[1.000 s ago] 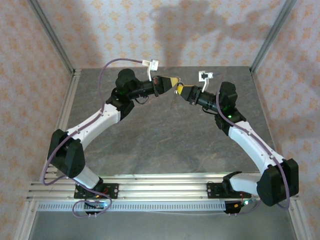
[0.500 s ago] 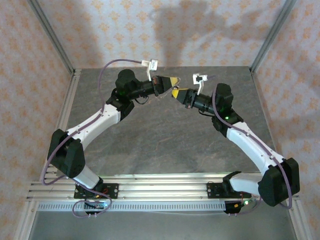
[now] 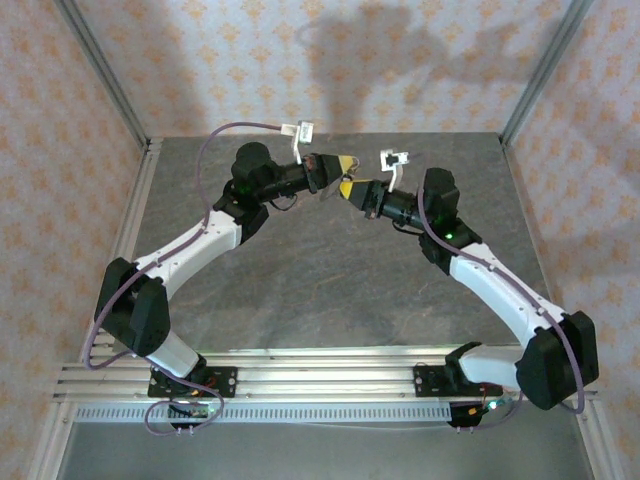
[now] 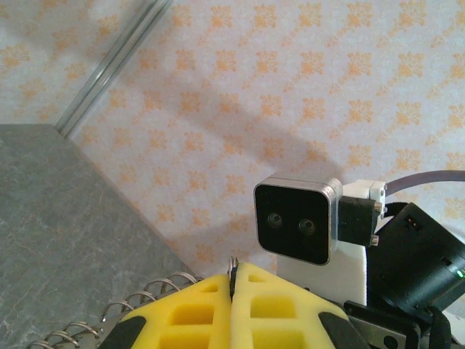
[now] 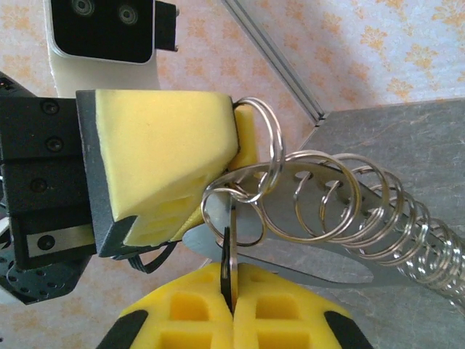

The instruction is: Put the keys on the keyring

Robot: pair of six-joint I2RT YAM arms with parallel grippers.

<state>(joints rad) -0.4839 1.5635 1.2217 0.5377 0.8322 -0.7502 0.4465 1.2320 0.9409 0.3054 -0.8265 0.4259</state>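
- Two grippers meet tip to tip in the upper centre of the top view, the left gripper (image 3: 342,164) just above and left of the right gripper (image 3: 348,186).
- The left gripper is closed. In the right wrist view its yellow pad sits upper left, and the keyring (image 5: 276,145) stands out of its tip, so it grips the ring.
- The right gripper is closed too, at the bottom centre of its own view. It pinches a thin dark strip seen edge-on, which I take for the key (image 5: 229,247). The strip's top reaches a second, smaller ring looped into the first.
- A wire coil (image 5: 363,211) trails from the rings toward the lower right.
- A flat grey blade (image 5: 290,258) lies across behind the fingers; I cannot tell whether it is another key.
- The ring looks light, stiff and springy, with slick wire that may twist in foam pads. It is best held across its flat sides, away from the split.
- The key looks rigid, thin and slippery, and likely to pivot. It is best held across its flat faces, leaving the hole free.
- The hanging coil may tug the ring sideways.
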